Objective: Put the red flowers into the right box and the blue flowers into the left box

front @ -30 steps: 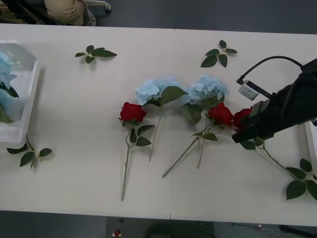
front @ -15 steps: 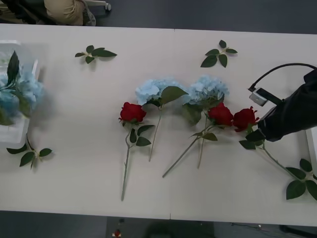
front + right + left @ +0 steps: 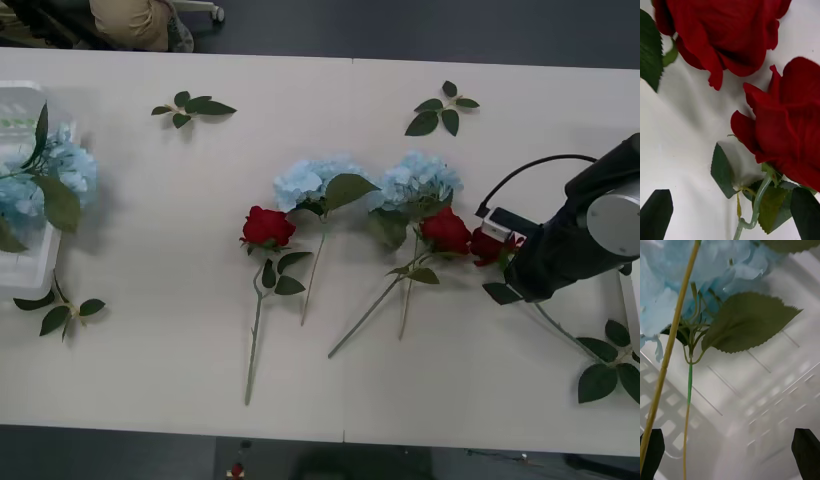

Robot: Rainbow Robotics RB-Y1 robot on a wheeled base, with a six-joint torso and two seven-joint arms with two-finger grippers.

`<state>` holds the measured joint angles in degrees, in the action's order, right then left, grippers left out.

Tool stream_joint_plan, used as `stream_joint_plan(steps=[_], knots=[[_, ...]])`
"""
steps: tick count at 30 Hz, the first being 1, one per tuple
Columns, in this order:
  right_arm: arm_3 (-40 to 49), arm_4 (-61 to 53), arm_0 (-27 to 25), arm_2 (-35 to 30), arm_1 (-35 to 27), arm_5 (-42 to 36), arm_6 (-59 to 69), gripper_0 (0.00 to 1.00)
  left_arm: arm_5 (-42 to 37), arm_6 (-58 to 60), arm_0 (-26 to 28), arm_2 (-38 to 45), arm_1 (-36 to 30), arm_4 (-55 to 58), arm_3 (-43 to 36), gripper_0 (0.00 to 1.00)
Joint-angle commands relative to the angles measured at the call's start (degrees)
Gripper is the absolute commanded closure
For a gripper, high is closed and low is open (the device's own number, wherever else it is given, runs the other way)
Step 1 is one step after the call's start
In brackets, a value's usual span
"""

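Right gripper (image 3: 512,262) is down over the rightmost red rose (image 3: 490,245) on the white surface (image 3: 180,330), jaws apart, bloom right in front of them. Left gripper's jaws are apart too, with blue flowers (image 3: 55,175) sitting in the left box (image 3: 30,270).

light: even, bright overhead | shadows: soft, short under the red flowers (image 3: 446,231) | glare: white table (image 3: 180,250) washed pale | blur: close petals soft in wrist views
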<state>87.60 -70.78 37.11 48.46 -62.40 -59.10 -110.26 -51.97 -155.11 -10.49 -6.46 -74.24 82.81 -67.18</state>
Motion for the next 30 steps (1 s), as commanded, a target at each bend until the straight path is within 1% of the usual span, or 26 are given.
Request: stream_joint_plan(steps=[1,2,4,6,7,8,9,11,12,15,19,21,22,24,27,30], knots=[[-1.6,0.6,1.4,0.1,-0.4,1.0,0.8,0.07,-13.1,0.1,-0.1,9.1,-1.1,10.9,-0.7,0.01],[-2.2,0.7,1.4,0.1,-0.2,1.0,0.8,0.08,-16.2,0.1,0.7,10.8,-1.1,14.8,-0.5,0.0],[-3.1,0.9,1.4,0.2,0.1,1.0,0.5,0.08,-19.7,0.1,2.1,13.1,-1.1,21.2,-0.2,0.0],[-3.9,1.3,1.6,0.2,0.4,1.1,0.1,0.08,-21.3,0.1,4.7,16.3,-1.1,27.7,0.6,0.0],[-4.2,1.4,1.6,0.2,0.5,1.1,0.0,0.08,-21.4,0.1,5.3,17.2,-1.1,29.2,0.8,0.0],[-4.6,1.9,1.6,0.2,0.9,1.1,-0.2,0.1,-21.5,0.1,6.9,19.5,-1.1,32.7,1.6,0.0],[-4.8,2.0,1.6,0.2,1.1,1.1,-0.3,0.12,-21.6,0.1,7.3,20.3,-1.1,33.7,2.0,0.01],[-5.4,2.5,1.7,0.2,1.7,1.3,-0.6,0.26,-23.3,0.1,8.7,23.2,-1.1,36.8,3.5,0.0],[-5.9,2.8,1.6,0.2,1.9,1.4,-0.7,0.38,-24.8,0.1,8.9,24.6,-1.1,38.3,4.2,0.01],[-6.7,3.6,1.7,0.2,2.5,1.6,-1.0,0.57,-28.4,0.1,8.8,26.1,-1.0,40.8,4.7,0.0],[-7.3,4.6,2.1,0.2,3.2,1.6,-1.5,0.67,-28.8,0.1,8.2,25.7,-0.1,41.6,2.1,0.0],[-7.7,5.0,2.2,0.2,3.6,1.6,-1.8,0.69,-28.8,0.1,7.2,25.7,0.2,41.7,0.6,0.0],[-7.9,5.2,2.2,0.3,3.8,1.7,-1.9,0.71,-28.9,0.1,6.7,25.8,0.1,41.6,-0.2,0.0],[-8.4,5.7,2.4,0.2,4.3,1.7,-2.1,0.82,-29.2,0.1,5.0,26.7,-0.6,39.7,-2.6,0.0],[-9.3,6.1,3.0,0.8,4.7,1.7,-2.2,1.0,-29.6,0.1,1.3,27.0,-1.3,33.6,-8.0,0.0],[-9.8,5.9,4.4,2.4,4.7,2.0,-2.4,1.0,-28.8,0.1,-1.9,26.1,-0.9,26.6,-13.5,0.0]])
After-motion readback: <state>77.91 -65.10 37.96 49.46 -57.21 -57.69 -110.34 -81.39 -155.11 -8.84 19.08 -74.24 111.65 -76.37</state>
